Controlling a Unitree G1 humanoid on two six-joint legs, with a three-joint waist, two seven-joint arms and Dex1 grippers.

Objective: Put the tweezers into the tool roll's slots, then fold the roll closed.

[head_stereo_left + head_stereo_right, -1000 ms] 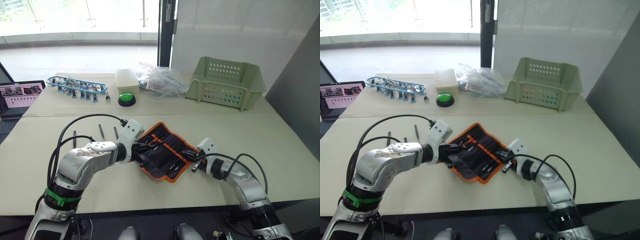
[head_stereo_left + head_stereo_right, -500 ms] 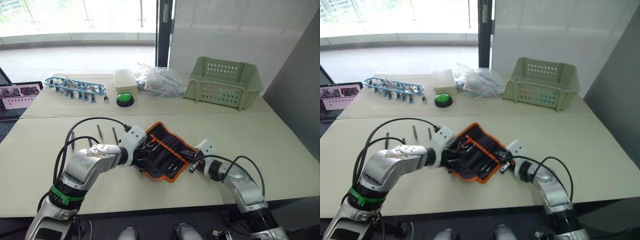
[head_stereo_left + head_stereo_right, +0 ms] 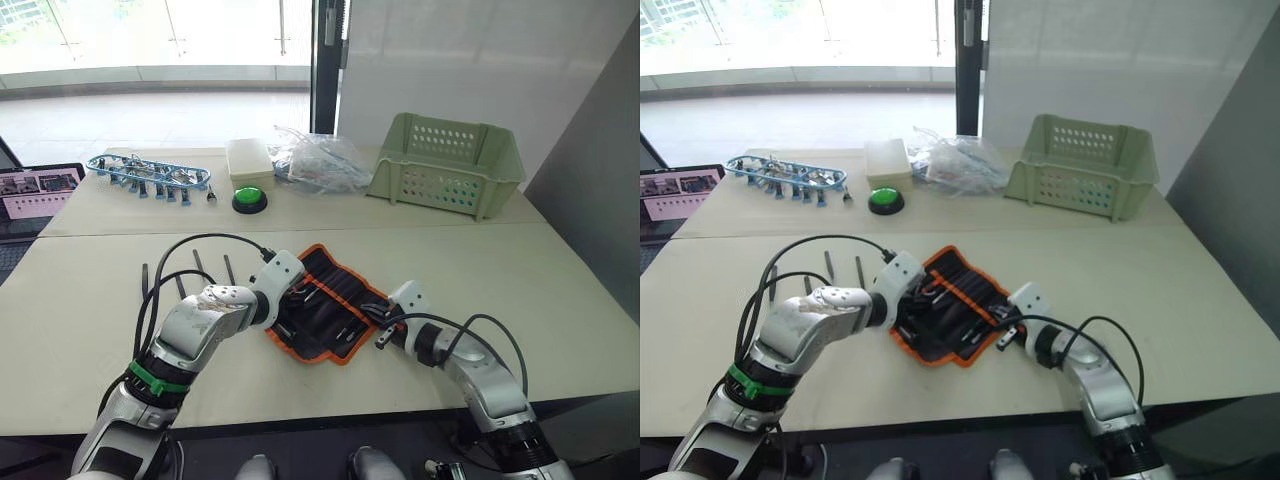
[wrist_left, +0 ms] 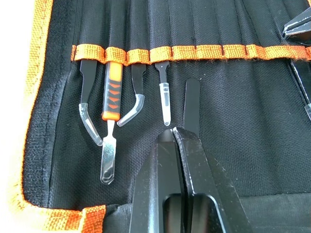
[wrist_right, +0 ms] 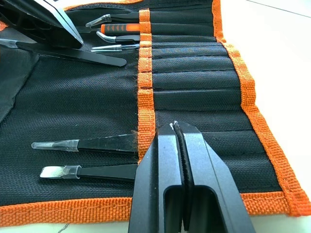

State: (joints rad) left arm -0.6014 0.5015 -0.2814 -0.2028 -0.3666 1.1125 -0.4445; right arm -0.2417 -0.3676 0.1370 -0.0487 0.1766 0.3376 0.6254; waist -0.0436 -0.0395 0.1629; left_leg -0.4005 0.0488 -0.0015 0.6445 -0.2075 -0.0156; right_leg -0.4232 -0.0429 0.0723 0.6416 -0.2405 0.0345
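Tool roll (image 3: pixel 325 305) open on desk (image 3: pixel 560 290). Left gripper (image 4: pixel 173 132) pressed together on a tweezer (image 4: pixel 191 109) at the slots (image 4: pixel 194 52); right gripper (image 5: pixel 173 127) pressed together, empty, over roll.

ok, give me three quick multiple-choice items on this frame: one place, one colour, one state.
1. Where do the loose tweezers lie?
A on the floor
B on the table, to the left of the tool roll
C in a person's hand

2. What colour is the roll's edging?
A orange
B blue
C white

3. The roll is:
A folded shut
B open flat
C rolled and strapped

Key:
1 B, they lie on bare table beside the roll's left edge.
2 A, an orange border runs round it.
3 B, its slots face up.
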